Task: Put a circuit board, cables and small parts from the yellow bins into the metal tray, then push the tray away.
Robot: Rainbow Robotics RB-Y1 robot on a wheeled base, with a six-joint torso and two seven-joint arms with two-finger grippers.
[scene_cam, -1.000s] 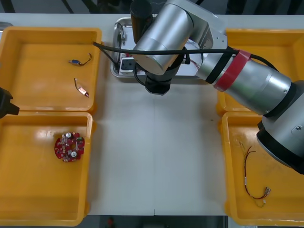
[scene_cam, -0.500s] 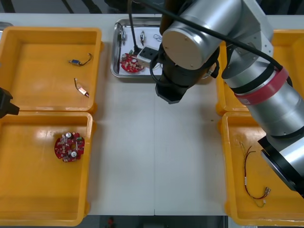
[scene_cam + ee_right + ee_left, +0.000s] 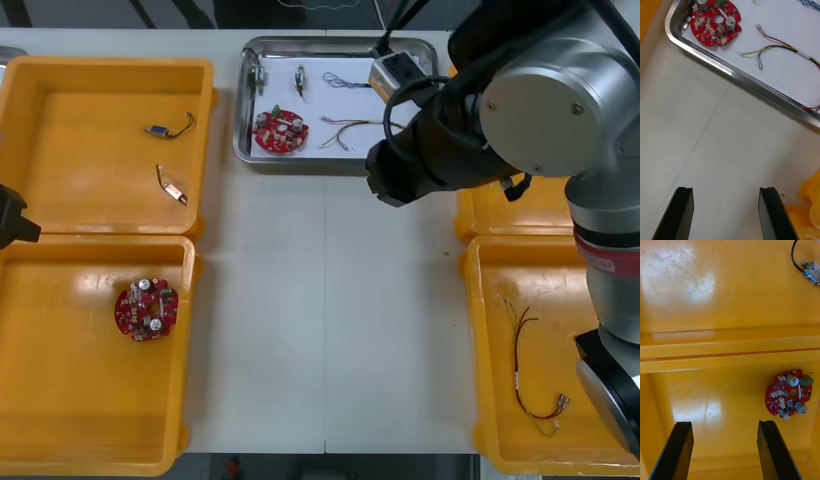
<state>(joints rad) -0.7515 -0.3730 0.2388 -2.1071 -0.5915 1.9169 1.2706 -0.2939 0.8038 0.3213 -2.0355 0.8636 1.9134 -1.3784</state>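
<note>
The metal tray (image 3: 300, 163) stands at the table's far middle, white inside. It holds a red circuit board (image 3: 280, 130), a red and yellow cable (image 3: 355, 130), a blue and white cable (image 3: 345, 80) and small metal parts (image 3: 300, 78). My right gripper (image 3: 724, 189) is open over bare table just in front of the tray's near rim (image 3: 748, 86), with nothing between its fingers. Beyond that rim lie the board (image 3: 715, 20) and the cable (image 3: 786, 50). My left gripper (image 3: 724, 423) is parked open over the left bins, near another circuit board (image 3: 790, 393).
The far left bin (image 3: 105, 75) holds two small parts with short cables (image 3: 170, 128). A second red board (image 3: 146, 308) sits in the near left bin. A red and black cable (image 3: 530, 380) lies in the near right bin. My right arm (image 3: 520, 110) covers the far right bin.
My right arm has swung to the right, off the tray, uncovering the board, cables and parts inside it. The left arm has not moved.
</note>
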